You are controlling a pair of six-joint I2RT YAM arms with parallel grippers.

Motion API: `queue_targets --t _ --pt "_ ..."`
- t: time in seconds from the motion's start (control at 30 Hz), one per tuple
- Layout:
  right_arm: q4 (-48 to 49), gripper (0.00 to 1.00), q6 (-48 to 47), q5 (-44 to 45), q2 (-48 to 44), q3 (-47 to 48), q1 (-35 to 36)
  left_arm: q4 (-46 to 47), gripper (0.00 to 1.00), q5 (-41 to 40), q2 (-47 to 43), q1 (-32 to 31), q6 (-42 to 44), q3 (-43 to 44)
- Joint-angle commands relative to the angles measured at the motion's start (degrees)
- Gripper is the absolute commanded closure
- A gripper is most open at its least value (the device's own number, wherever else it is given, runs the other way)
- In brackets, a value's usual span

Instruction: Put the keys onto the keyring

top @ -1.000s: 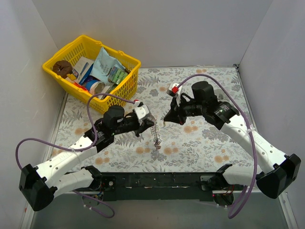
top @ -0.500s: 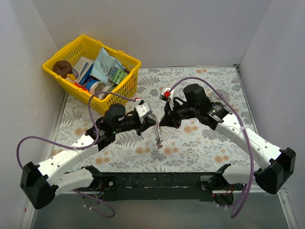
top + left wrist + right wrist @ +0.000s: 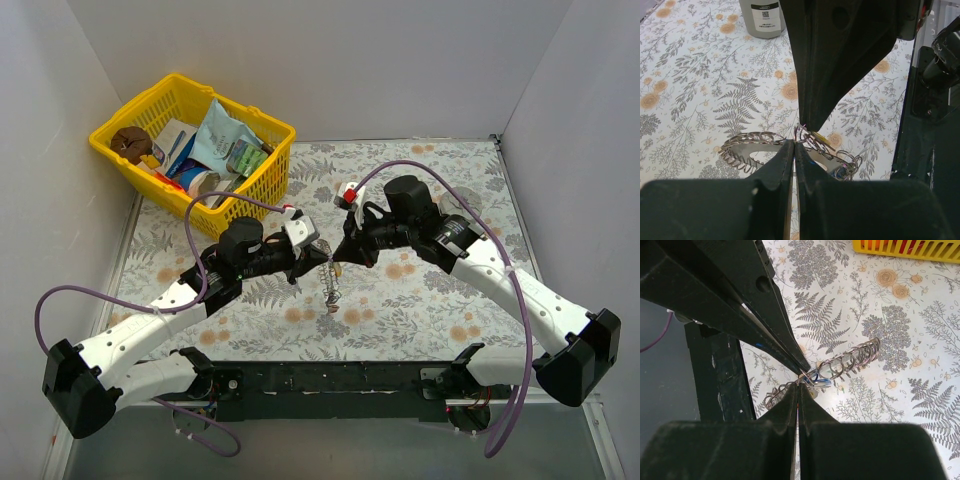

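Keyring (image 3: 747, 145) sits mid-table between the two arms, its toothed rim nipped by the left gripper (image 3: 794, 146), whose fingers are closed down on that edge. The keys (image 3: 818, 136) bunch at the rim, a yellow head showing, right where the right gripper (image 3: 807, 125) meets it with fingers pressed together. You cannot tell whether it has a key pinched. Both tips almost touch, so a further push could lever the ring out of its thin grip, or drop a key onto the floral table (image 3: 430, 290).
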Motion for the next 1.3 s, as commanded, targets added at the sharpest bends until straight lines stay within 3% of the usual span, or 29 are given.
queue_targets --t 0.0,0.83,1.27 --pt "2.4 0.99 0.24 1.51 -0.49 0.46 0.28 2.21 1.0 1.48 -1.76 -0.31 0.4 2.47" --pt "6.44 0.99 1.73 3.27 -1.2 -3.76 0.19 1.77 1.0 2.01 -5.81 -0.31 1.02 0.45" --pt "9.16 0.99 2.35 0.64 -1.46 -6.31 0.11 7.39 1.0 2.63 -9.85 -0.31 0.14 -3.06"
